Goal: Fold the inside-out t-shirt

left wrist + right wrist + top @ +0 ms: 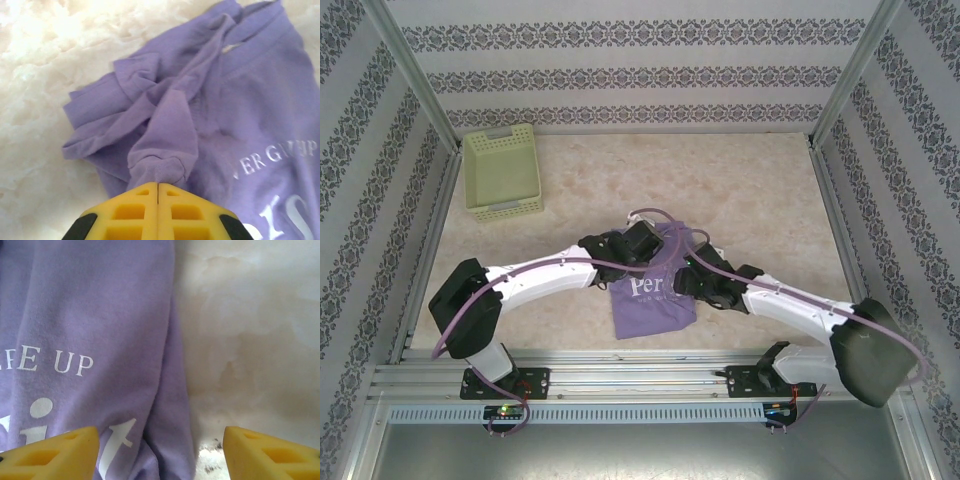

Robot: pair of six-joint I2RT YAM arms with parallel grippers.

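The t-shirt lies crumpled on the table between both arms, lavender with white lettering facing up. In the left wrist view the t-shirt has a bunched ridge of cloth running straight into my left gripper, whose yellow jaws are pressed together on that fold. From above, the left gripper sits over the shirt's far part. My right gripper is open, its jaws standing wide on either side of the t-shirt's right edge, with bare table under the right finger. From above, the right gripper is at the shirt's right side.
A pale green basket stands at the back left of the marbled table. Metal frame posts and patterned walls close in the sides, and a rail runs along the near edge.
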